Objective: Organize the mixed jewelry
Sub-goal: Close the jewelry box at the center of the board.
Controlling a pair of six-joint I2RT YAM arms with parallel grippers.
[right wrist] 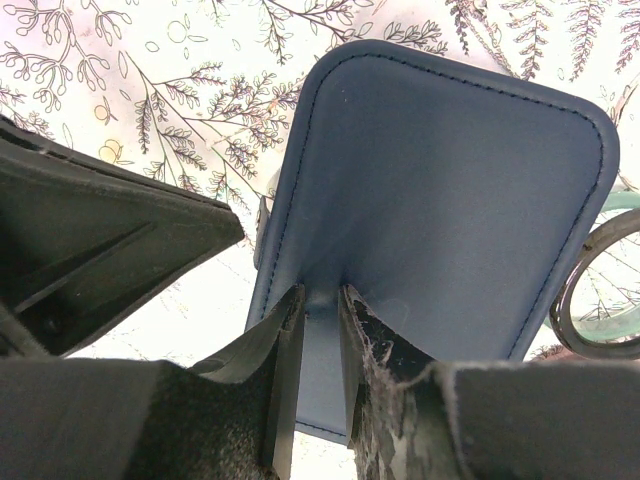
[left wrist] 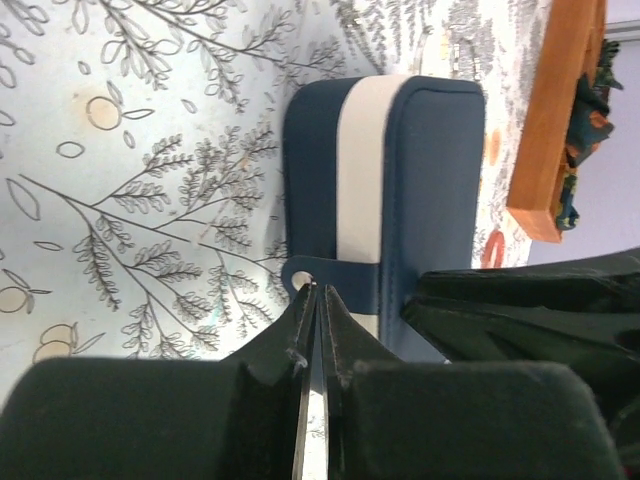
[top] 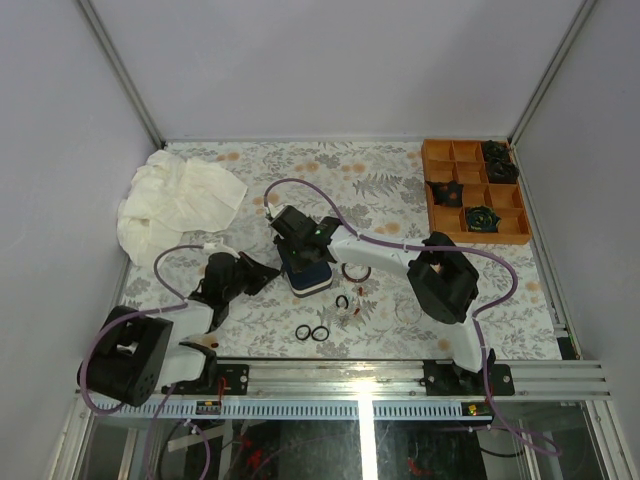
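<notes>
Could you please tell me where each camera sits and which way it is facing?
Top external: above and behind, looking down on the table; left arm and right arm show.
Left wrist: on the left arm, looking along the left gripper at the case edge-on, tray beyond.
Right wrist: on the right arm, looking along the right gripper at the case's lid, bangle at right.
Shared: all three see the case.

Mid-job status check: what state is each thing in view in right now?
navy case: held by both grippers, cream showing between its navy halves, still closed
left gripper: shut on the case's tab
right gripper: shut on the case's navy panel
orange divided tray: open-topped, black rosettes in some compartments
reddish-brown bangle: loose, unsorted
black rings: loose, side by side
</notes>
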